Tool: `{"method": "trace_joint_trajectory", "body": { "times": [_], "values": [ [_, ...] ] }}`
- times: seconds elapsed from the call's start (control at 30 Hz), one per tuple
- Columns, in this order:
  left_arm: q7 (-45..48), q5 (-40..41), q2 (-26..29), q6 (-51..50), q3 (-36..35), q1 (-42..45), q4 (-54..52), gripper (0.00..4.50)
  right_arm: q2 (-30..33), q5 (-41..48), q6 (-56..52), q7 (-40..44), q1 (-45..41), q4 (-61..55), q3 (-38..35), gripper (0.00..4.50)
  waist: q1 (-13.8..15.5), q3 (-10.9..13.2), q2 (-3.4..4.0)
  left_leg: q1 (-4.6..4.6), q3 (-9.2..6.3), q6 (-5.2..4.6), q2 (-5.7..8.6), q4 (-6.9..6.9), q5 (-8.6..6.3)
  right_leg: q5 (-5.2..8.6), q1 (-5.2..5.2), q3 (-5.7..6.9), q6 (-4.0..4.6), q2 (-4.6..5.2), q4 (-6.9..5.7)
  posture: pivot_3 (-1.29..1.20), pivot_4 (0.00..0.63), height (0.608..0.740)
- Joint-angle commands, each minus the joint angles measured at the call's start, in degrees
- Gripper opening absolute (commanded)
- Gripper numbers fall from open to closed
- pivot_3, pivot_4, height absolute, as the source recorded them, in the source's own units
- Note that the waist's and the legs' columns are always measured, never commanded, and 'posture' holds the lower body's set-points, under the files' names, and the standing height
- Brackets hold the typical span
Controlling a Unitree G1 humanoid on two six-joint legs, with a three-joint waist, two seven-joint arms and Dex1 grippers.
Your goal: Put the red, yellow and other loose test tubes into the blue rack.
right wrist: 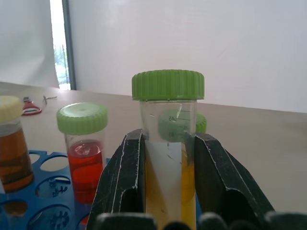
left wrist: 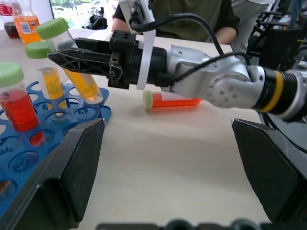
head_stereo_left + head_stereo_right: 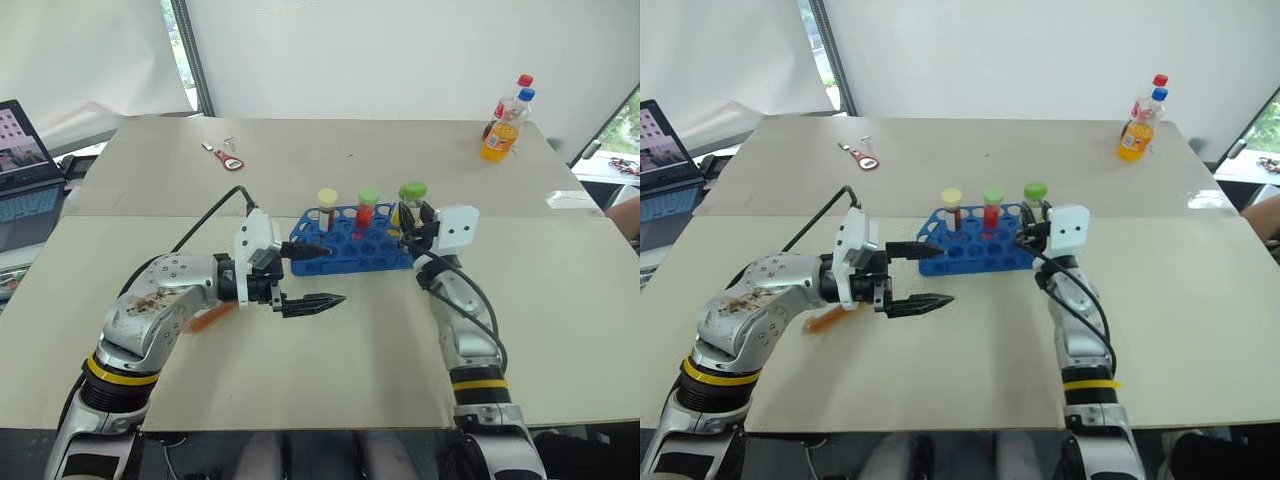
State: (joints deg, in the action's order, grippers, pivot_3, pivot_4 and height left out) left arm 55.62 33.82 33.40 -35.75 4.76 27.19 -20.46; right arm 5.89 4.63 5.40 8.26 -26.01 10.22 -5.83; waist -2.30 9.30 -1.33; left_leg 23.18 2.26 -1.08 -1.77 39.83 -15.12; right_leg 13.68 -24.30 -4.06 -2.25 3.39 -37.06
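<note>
The blue rack (image 3: 350,243) stands mid-table. In it stand an amber tube with a pale-yellow cap (image 3: 327,200), a red tube with a green cap (image 3: 367,203) and a yellow tube with a green cap (image 2: 42,72). My right gripper (image 3: 412,222) is shut on another yellow green-capped test tube (image 1: 168,143), held tilted with its lower end at the rack's right end. My left gripper (image 3: 322,276) hangs open and empty just left of the rack, pointing right. A red-orange tube (image 2: 172,102) lies on the table beyond the right arm. An orange tube (image 3: 212,318) lies under my left forearm.
Soda bottles (image 3: 503,128) stand at the far right corner. A red-handled tool (image 3: 227,157) lies at the back left, and a laptop (image 3: 20,170) sits off the table's left side. A person (image 2: 192,14) sits beyond the table's right edge.
</note>
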Motion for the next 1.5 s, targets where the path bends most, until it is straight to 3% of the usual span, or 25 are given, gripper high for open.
{"method": "trace_joint_trajectory", "body": {
  "times": [0.03,0.43,0.5,0.73,0.93,1.13,1.23,1.3,1.5],
  "values": [
    [-1.78,1.50,-0.96,-1.17,-0.89,1.76,-1.79,4.50,-2.50,-1.23,2.44,-4.49,0.99,0.20,-0.13,1.00,-0.04,0.00,0.00,0.00,-0.01,0.00,0.00,0.00,0.00,0.00,0.00,0.00,0.00,0.00,-0.01,0.00,0.150,0.740],
    [-6.27,2.23,-2.85,-4.71,-0.47,3.11,-3.39,4.50,-5.19,-2.77,6.28,-7.56,3.01,0.98,1.21,1.00,-0.22,0.00,0.01,-0.03,-0.02,0.01,0.00,-0.04,0.00,0.00,0.00,0.00,0.01,0.01,-0.01,0.00,0.150,0.740],
    [-6.69,2.23,-2.97,-4.68,-0.36,3.08,-3.40,4.50,-4.73,-2.52,6.14,-7.21,3.69,-0.09,1.09,2.06,-0.22,0.00,0.00,-0.02,-0.02,0.01,0.00,-0.05,0.00,0.00,0.00,0.00,0.01,0.01,-0.01,0.00,0.150,0.740],
    [-8.21,0.84,-3.43,-3.38,0.32,2.52,-2.68,4.50,-0.80,-1.11,-3.81,-2.85,7.79,-10.10,2.15,4.45,-0.03,0.00,0.01,0.02,-0.02,0.01,0.03,-0.04,0.00,0.00,-0.01,-0.01,0.00,0.04,0.01,0.00,0.150,0.740],
    [-8.70,-1.01,-3.30,-2.55,0.89,1.79,-2.32,4.50,8.59,4.17,-22.22,4.72,16.79,-29.04,0.53,4.45,0.33,0.00,0.00,0.07,-0.06,0.01,0.05,-0.04,0.00,0.00,0.00,0.02,0.00,0.04,0.08,0.00,0.150,0.740],
    [-2.25,-4.63,2.13,1.30,1.99,1.05,0.18,4.50,27.65,16.26,-46.46,16.11,17.87,-42.42,-7.28,4.45,0.35,0.01,0.01,0.03,-0.03,0.00,0.06,0.00,0.00,0.01,0.05,-0.02,-0.01,0.01,0.27,0.00,0.150,0.740],
    [7.44,-6.44,8.63,6.90,3.82,-0.31,0.07,4.50,39.57,19.54,-63.78,19.74,14.04,-42.15,-6.09,4.45,0.02,0.01,0.00,-0.03,0.01,0.00,0.02,-0.02,0.00,0.02,0.07,-0.04,0.01,-0.05,0.29,0.00,0.150,0.740],
    [13.17,-6.44,12.35,9.61,4.22,-1.33,-0.36,4.50,44.17,21.80,-71.84,21.96,9.68,-38.90,-3.96,4.45,-0.13,0.01,-0.01,-0.04,0.02,-0.01,-0.02,-0.07,0.00,0.05,0.08,-0.02,0.07,-0.08,0.31,0.00,0.150,0.740],
    [21.80,-3.97,17.32,11.33,3.93,-2.90,-4.04,4.50,48.25,22.52,-83.58,26.17,-3.97,-25.18,6.04,4.45,0.15,0.04,-0.05,0.09,0.24,-0.02,0.00,-0.07,0.00,0.07,0.03,0.01,0.08,-0.05,0.46,0.00,0.150,0.740]
  ]
}}
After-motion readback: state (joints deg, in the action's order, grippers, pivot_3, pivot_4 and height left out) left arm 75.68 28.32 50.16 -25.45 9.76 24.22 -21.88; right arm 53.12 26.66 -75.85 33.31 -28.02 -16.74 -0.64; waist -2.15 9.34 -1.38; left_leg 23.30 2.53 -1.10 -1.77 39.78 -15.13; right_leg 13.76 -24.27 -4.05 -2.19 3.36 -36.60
